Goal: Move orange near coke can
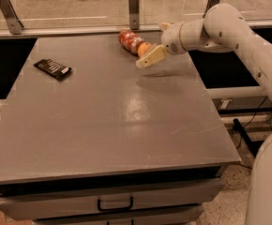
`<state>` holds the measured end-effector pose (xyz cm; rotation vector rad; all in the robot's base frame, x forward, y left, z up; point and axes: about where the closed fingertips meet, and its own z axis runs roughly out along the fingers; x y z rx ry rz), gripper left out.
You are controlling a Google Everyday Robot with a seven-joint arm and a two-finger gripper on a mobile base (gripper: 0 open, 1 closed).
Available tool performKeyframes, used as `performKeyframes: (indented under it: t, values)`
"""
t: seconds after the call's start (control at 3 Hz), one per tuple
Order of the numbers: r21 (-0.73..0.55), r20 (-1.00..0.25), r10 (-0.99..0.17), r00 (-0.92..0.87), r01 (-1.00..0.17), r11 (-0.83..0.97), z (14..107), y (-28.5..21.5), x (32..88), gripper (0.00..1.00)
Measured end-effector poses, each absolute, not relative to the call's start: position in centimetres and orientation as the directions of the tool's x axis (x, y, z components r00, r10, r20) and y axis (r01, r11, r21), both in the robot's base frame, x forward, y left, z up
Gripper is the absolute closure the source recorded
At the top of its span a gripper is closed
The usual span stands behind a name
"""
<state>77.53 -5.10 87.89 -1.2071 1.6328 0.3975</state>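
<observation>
The coke can lies on its side at the far edge of the grey table, red with white markings. The orange sits right at the can's near-right end, touching it or nearly so. My gripper is at the orange's right side, with the jaws open. One beige finger reaches just in front of the orange, and the other tip shows behind the wrist. The orange is not gripped.
A flat black packet lies at the table's left. A glass rail with metal posts runs along the far edge. My white arm reaches in from the right. A drawer handle is below the table front.
</observation>
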Motion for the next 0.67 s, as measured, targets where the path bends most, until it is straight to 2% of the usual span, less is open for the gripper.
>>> performKeyframes:
  t: [0.33,0.67]
  values:
    - [-0.313,-0.860,-0.505,0.066,-0.852,0.420,91.4,-7.9,76.5,0.00]
    - [-0.330,-0.843,-0.529,0.102,-0.874,0.357,95.7,-11.4,72.6,0.00]
